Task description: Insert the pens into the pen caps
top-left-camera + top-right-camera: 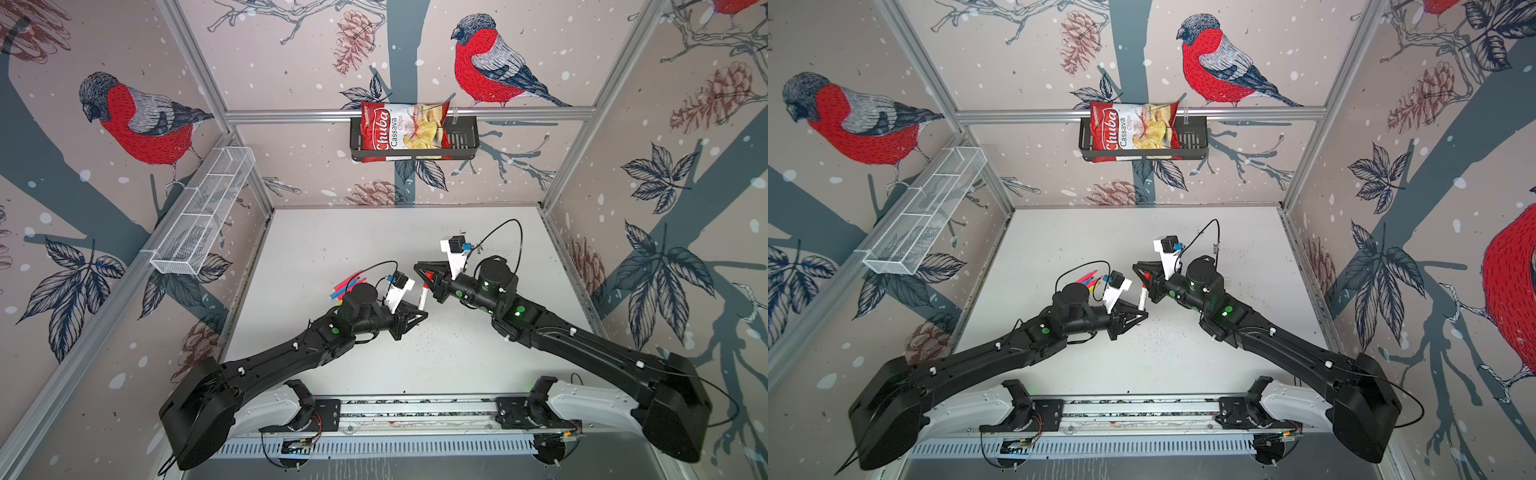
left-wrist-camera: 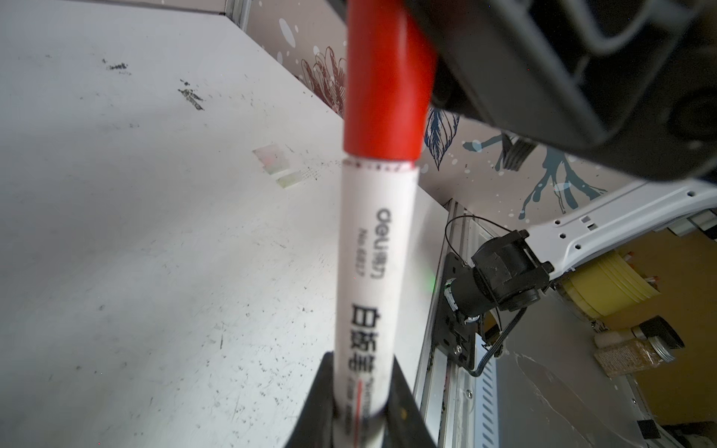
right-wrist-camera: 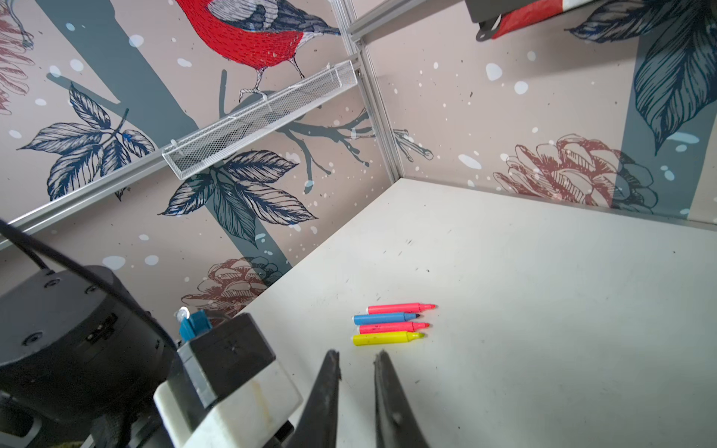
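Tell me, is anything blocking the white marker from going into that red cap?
Nothing visible does. The red cap already meets the end of the white marker, which the left gripper holds; the right gripper holds the cap.

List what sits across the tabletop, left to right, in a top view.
slim coloured pens → left wrist camera → white-barrelled pen → right wrist camera

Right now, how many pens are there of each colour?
Pink pen: 1
Blue pen: 1
Red pen: 1
Yellow pen: 1
White pen with a red end, held in the left fingers: 1
Total: 5
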Available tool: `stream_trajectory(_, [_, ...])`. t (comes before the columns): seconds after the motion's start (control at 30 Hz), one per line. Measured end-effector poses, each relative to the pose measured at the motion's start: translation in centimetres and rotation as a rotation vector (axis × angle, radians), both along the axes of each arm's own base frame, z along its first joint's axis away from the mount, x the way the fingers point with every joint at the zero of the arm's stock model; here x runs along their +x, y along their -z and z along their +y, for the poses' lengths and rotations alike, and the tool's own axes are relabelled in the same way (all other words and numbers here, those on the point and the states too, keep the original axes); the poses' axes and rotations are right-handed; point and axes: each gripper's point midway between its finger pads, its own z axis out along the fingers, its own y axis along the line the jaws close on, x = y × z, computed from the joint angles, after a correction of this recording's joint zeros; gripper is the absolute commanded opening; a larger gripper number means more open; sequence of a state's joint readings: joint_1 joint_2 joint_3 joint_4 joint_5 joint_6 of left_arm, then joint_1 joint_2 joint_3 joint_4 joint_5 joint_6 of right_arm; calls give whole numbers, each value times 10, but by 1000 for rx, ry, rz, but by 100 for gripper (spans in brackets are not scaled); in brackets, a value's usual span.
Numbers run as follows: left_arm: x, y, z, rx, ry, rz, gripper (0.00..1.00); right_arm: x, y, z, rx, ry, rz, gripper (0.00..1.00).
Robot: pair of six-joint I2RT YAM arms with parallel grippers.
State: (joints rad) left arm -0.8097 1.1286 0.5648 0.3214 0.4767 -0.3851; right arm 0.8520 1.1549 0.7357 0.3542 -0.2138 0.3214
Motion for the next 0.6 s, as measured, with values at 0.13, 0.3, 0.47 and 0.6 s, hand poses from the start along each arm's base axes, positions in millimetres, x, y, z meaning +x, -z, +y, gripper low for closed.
stream_trajectory(0.13, [-5, 8, 3, 24, 20, 39, 0, -3, 9, -1, -2, -2, 26, 0])
stream_trajectory(0.3, [-7, 3, 3, 12, 37, 37, 0, -6, 6, -2, 15, -4, 20, 0])
stream_trajectory(0.47, [-8, 6, 5, 22, 43, 55, 0, -6, 10, 1, 15, -9, 25, 0])
stream_trajectory(0.6, [-10, 13, 8, 51, 40, 87, 0, -7, 17, 3, 9, -12, 49, 0])
